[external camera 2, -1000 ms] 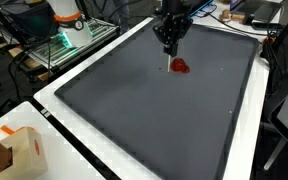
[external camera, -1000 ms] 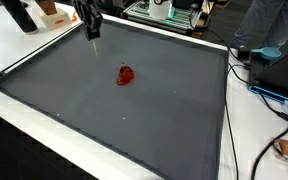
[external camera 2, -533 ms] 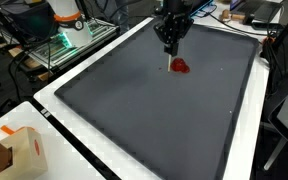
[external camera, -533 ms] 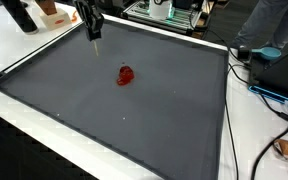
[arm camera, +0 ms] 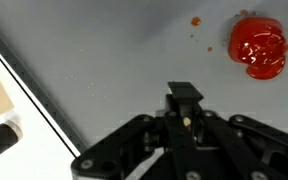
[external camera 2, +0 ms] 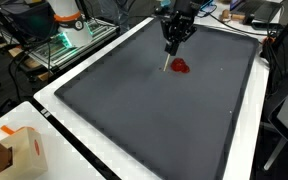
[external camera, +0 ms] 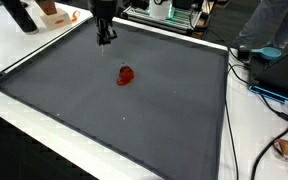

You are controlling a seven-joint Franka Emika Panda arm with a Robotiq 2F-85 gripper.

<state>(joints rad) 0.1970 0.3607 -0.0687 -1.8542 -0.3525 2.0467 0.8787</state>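
A glossy red blob (external camera: 126, 75) lies on the dark grey mat (external camera: 134, 120); it also shows in the other exterior view (external camera 2: 181, 67) and at the top right of the wrist view (arm camera: 259, 46), with small red specks (arm camera: 194, 21) beside it. My gripper (external camera: 106, 38) hangs above the mat's far part, apart from the blob. Its fingers (arm camera: 185, 100) are pressed together, with a small pale bit between them. In an exterior view a thin pale stick (external camera 2: 165, 64) hangs from the gripper (external camera 2: 172, 42), its tip close beside the blob.
The mat lies on a white table (external camera: 24, 50) whose edge shows in the wrist view (arm camera: 24, 70). A cardboard box (external camera 2: 19, 150) stands at one corner. Cables (external camera: 269, 95) and equipment (external camera 2: 69, 35) surround the table. A seated person (external camera: 269, 25) is nearby.
My gripper has shifted sideways over the far part of the mat, closer in line with the red blob. The blob has not moved.
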